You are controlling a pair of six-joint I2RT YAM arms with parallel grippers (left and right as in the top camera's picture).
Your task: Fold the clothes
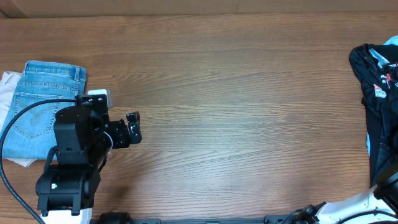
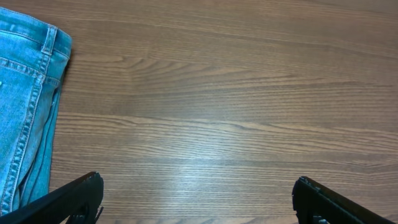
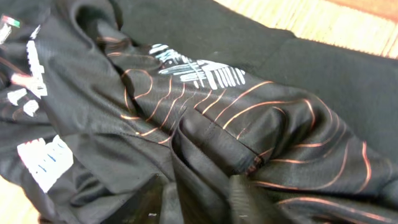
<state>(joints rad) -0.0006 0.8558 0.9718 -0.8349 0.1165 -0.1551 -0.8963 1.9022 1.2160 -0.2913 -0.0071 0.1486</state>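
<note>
The black jersey (image 1: pixel 376 93) with white and red logos lies bunched at the far right table edge. In the right wrist view it (image 3: pixel 205 99) fills the frame, with orange-tan contour lines and white lettering. My right gripper (image 3: pixel 199 200) is pressed into it, its two fingers closing on a raised fold of the fabric. In the overhead view the right gripper itself is out of sight at the right edge. My left gripper (image 1: pixel 134 127) is open and empty above bare wood at the left, far from the jersey; it also shows in the left wrist view (image 2: pixel 196 199).
Folded light-blue jeans (image 1: pixel 40 112) lie at the left edge on a white cloth (image 1: pixel 7 87), just behind the left arm; they also show in the left wrist view (image 2: pixel 25 106). The wooden table (image 1: pixel 249 112) stretches between the arms.
</note>
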